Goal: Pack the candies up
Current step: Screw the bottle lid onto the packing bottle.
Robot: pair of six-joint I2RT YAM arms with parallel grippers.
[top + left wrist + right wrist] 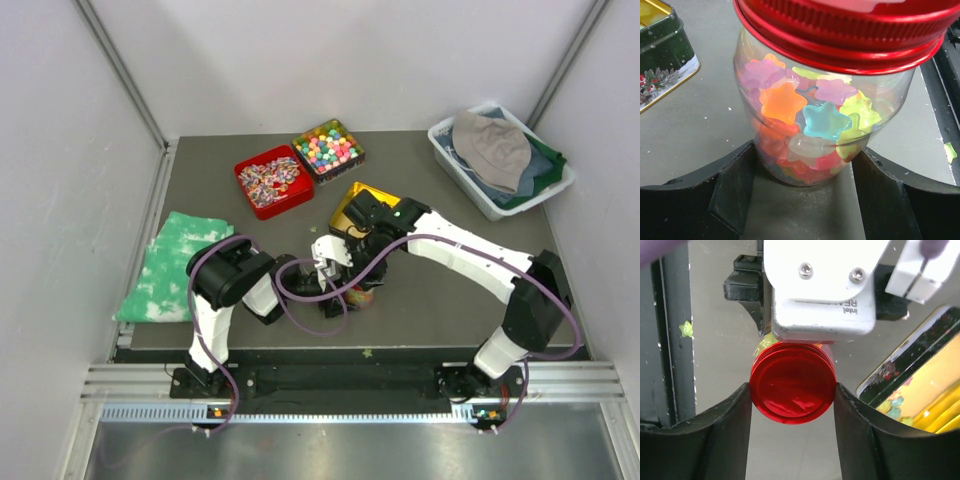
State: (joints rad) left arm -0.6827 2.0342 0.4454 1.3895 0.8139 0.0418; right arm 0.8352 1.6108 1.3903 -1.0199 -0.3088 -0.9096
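Dark grey table (430, 300), most of its load toward the back.
On it lie a green-and-white cloth (170, 265) at the left edge, a red tin (275, 212) of striped sweets (270, 178) just beside a tin (340, 165) of pastel balls (328, 148), a gold-lined tin (348, 200), a clear bin (462, 185) of clothes (495, 150) at the back right, and a jar (810, 120) of candies (782, 102) under a red lid (792, 390).

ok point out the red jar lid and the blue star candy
red metal screw lid (792, 390), right wrist view, middle of its top face
blue star-shaped jelly candy (826, 121), left wrist view, its centre
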